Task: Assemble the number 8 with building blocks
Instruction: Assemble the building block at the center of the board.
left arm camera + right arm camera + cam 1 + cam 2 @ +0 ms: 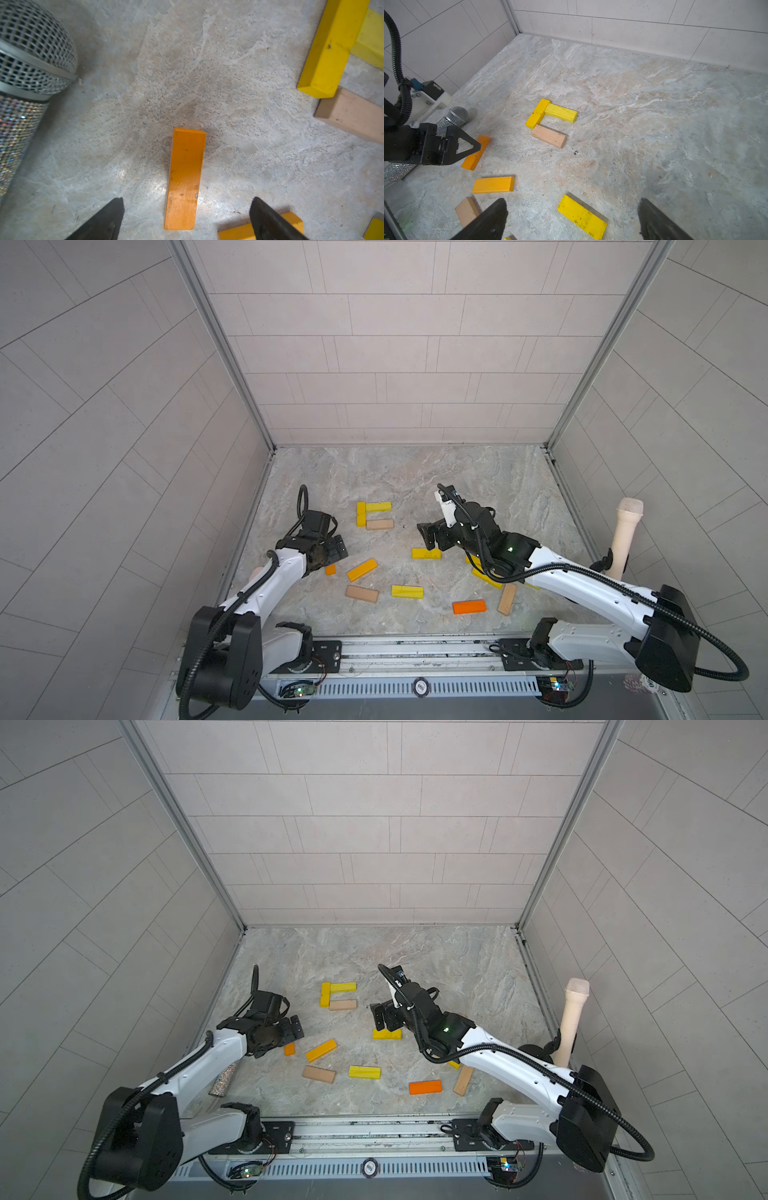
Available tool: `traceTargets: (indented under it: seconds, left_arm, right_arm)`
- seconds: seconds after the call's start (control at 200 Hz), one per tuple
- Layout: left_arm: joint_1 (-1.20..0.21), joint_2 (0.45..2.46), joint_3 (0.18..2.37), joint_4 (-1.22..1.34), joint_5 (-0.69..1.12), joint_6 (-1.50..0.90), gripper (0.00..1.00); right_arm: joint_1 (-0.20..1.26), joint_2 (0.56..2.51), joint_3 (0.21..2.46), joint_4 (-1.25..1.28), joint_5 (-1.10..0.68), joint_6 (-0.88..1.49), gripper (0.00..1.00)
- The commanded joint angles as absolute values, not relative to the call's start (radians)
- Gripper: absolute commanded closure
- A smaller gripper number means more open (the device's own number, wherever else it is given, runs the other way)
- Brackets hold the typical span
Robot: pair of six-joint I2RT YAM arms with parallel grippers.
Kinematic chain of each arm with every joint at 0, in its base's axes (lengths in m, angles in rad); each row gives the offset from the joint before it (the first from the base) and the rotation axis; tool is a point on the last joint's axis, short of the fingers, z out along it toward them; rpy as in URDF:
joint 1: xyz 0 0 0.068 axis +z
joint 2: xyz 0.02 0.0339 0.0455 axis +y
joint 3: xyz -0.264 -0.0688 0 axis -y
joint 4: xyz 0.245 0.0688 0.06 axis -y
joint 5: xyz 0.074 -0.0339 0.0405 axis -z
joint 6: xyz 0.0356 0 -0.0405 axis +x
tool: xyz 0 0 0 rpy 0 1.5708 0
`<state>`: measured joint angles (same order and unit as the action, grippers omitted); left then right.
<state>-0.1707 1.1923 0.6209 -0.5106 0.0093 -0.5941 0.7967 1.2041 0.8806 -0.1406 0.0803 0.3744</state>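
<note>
Pale matte tiled walls (395, 344) box in three sides, and below them lies the table (415, 472), a grey-beige marbled slab with a rough, veined stone look. Two white-and-black arms reach in from the near rail. The left claw (187, 200) is spread wide, its dark wedge-shaped fingers (108, 218) on either side of the near end of a flat orange block (185, 178); nothing is gripped, and I cannot tell whether it touches. The right claw (572, 200) is wide open too and empty, hanging over a scuffed yellow block (582, 216). At the right edge a cream microphone-shaped cylinder (623, 539) stands tilted against the wall. On the left, a glittery silver microphone (20, 104) with a round wire-mesh head lies beside the left arm. Now the number 8 (372, 515): it sits mid-table, left of centre, only part built, with three smooth wooden bars in a squared C. A yellow upright bar (360, 514) forms its spine, a yellow top bar (378, 506) butts against it, and a plain tan bar (380, 524) lies just below. The loose building blocks (407, 591) are scattered nearer the rail: an amber bar (362, 569), a tan bar (362, 593), a bright orange bar (469, 607) and an angled tan bar (507, 599), all lying flat and apart.
</note>
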Motion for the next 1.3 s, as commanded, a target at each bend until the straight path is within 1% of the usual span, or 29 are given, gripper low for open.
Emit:
traceTargets:
  seconds: [0.0, 0.275, 0.41, 0.51, 0.6, 0.66, 0.73, 0.851, 0.956, 1.031, 1.106, 1.191, 1.296]
  left_arm:
    - [-0.175, 1.205, 0.603, -0.486, 0.002, -0.598, 0.01]
    - [-0.178, 1.294, 0.613, -0.478, 0.005, -0.594, 0.01]
    - [-0.185, 1.34, 0.623, -0.459, 0.0, -0.598, 0.03]
    - [-0.189, 1.369, 0.636, -0.443, 0.0, -0.597, 0.06]
    - [-0.192, 1.389, 0.646, -0.45, 0.005, -0.594, 0.11]
    - [-0.198, 1.396, 0.642, -0.453, 0.0, -0.592, 0.16]
    - [-0.202, 1.404, 0.643, -0.456, -0.001, -0.592, 0.29]
    - [-0.227, 1.403, 0.654, -0.481, -0.017, -0.592, 0.4]
    - [-0.256, 1.396, 0.655, -0.504, -0.029, -0.593, 0.46]
    - [-0.269, 1.396, 0.648, -0.505, -0.029, -0.597, 0.53]
    - [-0.283, 1.4, 0.651, -0.503, -0.031, -0.599, 0.56]
    - [-0.31, 1.416, 0.666, -0.503, -0.04, -0.598, 0.63]
    - [-0.333, 1.443, 0.697, -0.495, -0.041, -0.595, 0.66]
  right_arm:
    - [0.798, 1.199, 0.898, -0.17, 0.109, 0.351, 0.01]
    - [0.798, 1.177, 0.862, -0.156, 0.077, 0.328, 0.01]
    - [0.798, 1.177, 0.844, -0.151, 0.03, 0.297, 0.01]
    - [0.798, 1.169, 0.826, -0.132, 0.041, 0.291, 0.01]
    - [0.798, 1.162, 0.819, -0.132, 0.046, 0.285, 0.0]
    - [0.798, 1.16, 0.816, -0.13, 0.05, 0.284, 0.0]
    - [0.798, 1.161, 0.816, -0.136, 0.053, 0.289, 0.01]
    - [0.798, 1.157, 0.796, -0.112, 0.046, 0.288, 0.01]
    - [0.792, 1.162, 0.789, -0.11, 0.049, 0.284, 0.01]
    - [0.788, 1.171, 0.791, -0.112, 0.046, 0.288, 0.0]
    - [0.787, 1.178, 0.793, -0.109, 0.043, 0.291, 0.01]
    - [0.786, 1.185, 0.793, -0.107, 0.038, 0.293, 0.0]
    - [0.786, 1.19, 0.794, -0.107, 0.038, 0.296, 0.0]
